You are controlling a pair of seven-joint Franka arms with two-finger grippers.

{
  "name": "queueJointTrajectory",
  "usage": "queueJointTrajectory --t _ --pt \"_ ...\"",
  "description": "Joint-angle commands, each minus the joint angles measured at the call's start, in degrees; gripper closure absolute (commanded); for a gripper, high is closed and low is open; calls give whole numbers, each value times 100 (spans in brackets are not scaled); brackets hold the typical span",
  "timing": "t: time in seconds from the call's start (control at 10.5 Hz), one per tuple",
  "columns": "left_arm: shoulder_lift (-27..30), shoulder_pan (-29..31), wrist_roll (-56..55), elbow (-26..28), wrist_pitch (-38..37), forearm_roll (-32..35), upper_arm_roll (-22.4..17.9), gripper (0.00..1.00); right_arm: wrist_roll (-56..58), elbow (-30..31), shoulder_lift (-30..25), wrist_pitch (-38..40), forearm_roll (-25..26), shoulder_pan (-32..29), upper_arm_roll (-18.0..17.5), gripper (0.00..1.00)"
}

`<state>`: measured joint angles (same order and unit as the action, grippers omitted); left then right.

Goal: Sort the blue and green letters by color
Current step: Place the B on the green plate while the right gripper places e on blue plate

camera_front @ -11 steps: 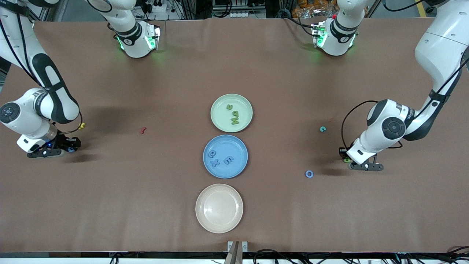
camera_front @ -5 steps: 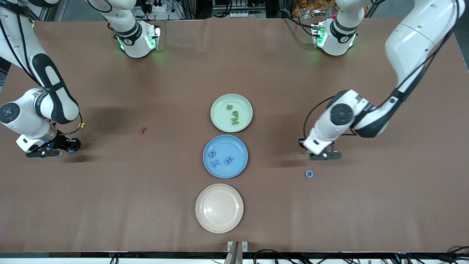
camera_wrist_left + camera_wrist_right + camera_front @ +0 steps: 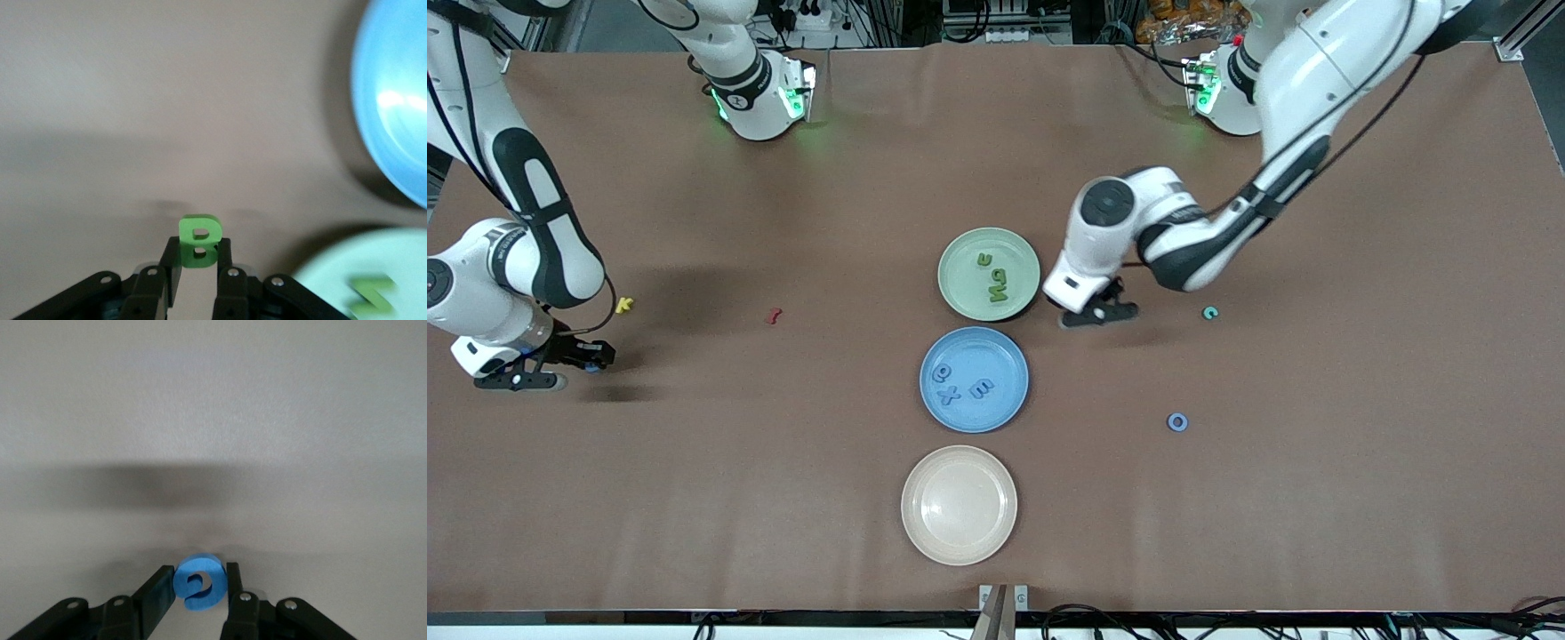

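- While the left gripper (image 3: pixel 194 267) pinches the green B (image 3: pixel 199 241), the green plate (image 3: pixel 951 293) sits just beside it, toward the right arm's end.
- Over bare table, the right gripper (image 3: pixel 200 597) squeezes a blue letter (image 3: pixel 199 583), well apart from the blue plate (image 3: pixel 1014 391).

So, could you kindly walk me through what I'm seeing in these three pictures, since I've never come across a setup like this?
Two robot arms work at a brown table. One picture looks down from a high camera facing them; the other two come from cameras on their wrists. Three plates sit in a row: a green plate with green letters, a blue plate with blue letters, and a beige plate. The left gripper pinches a green letter B beside the green plate. The right gripper pinches a blue letter at the right arm's end of the table.
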<state>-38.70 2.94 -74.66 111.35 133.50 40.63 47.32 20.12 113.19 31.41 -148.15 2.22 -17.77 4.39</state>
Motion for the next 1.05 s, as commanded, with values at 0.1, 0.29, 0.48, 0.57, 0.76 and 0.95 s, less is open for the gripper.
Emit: queueJointTrajectory --t 0.1,0.29,0.48,0.57,0.76,0.95 --pt "3 -1372 -1444 -455 -96 24 -65 100 -1470 -243 -372 706 -194 658 -43 76" --pt "-103 -1734 -1595 -684 -87 24 -126 29 -2569 -533 -338 787 -807 1421 -34 76" --pt "-68 -1674 -1543 -685 -87 33 -135 0 -3423 -806 -293 779 -1082 2125 -26 76" --pt "-16 -1526 -1482 -685 -96 42 -135 0 -3853 -938 -276 779 -1144 2468 -17 76" --pt "168 -1210 -906 -711 -96 138 -135 0 -4679 -1227 -197 787 -1363 3188 -17 76" --pt "484 -631 104 -764 -96 34 -65 0 -5645 -1683 65 779 -1373 3892 -17 76"
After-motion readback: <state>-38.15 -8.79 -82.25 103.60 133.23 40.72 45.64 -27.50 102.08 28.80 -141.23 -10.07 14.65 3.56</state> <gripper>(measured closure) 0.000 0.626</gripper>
